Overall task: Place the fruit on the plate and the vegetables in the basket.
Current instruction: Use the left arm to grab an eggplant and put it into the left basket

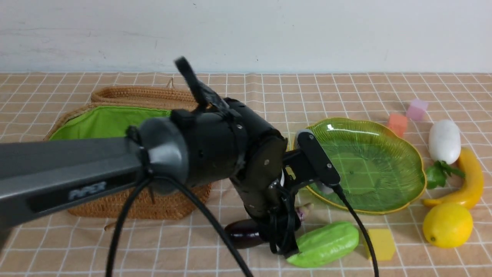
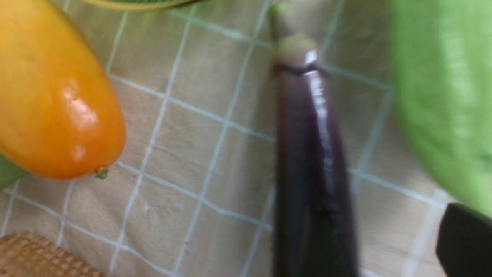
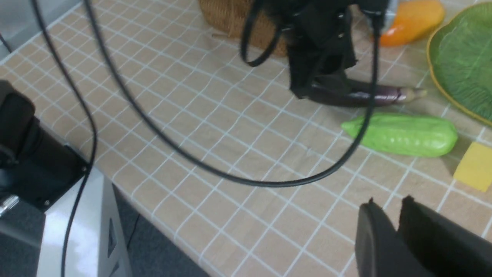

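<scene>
Risk first: the left jaws stand apart, astride the eggplant (image 3: 357,96) around its middle. It lies on the bench (image 1: 153,250), not yet clamped. It is glossy and slender, and even a grip this near its middle could, in my judgement, let it swivel or slip on lifting. The gourd (image 1: 324,244) lies just beside it. The one finger (image 2: 465,238) in view stands close to the gourd and could shove it. The mango (image 2: 54,100) lies near the other side. The right jaws are nearly together, empty.

Plate (image 1: 369,165): nothing in it.
Basket (image 1: 100,123): open, green lining showing, no vegetable seen, partly hidden by the arm.

The lemon (image 1: 447,225), banana (image 1: 471,177) and radish (image 1: 444,140) lie beside the plate, unsorted.
</scene>
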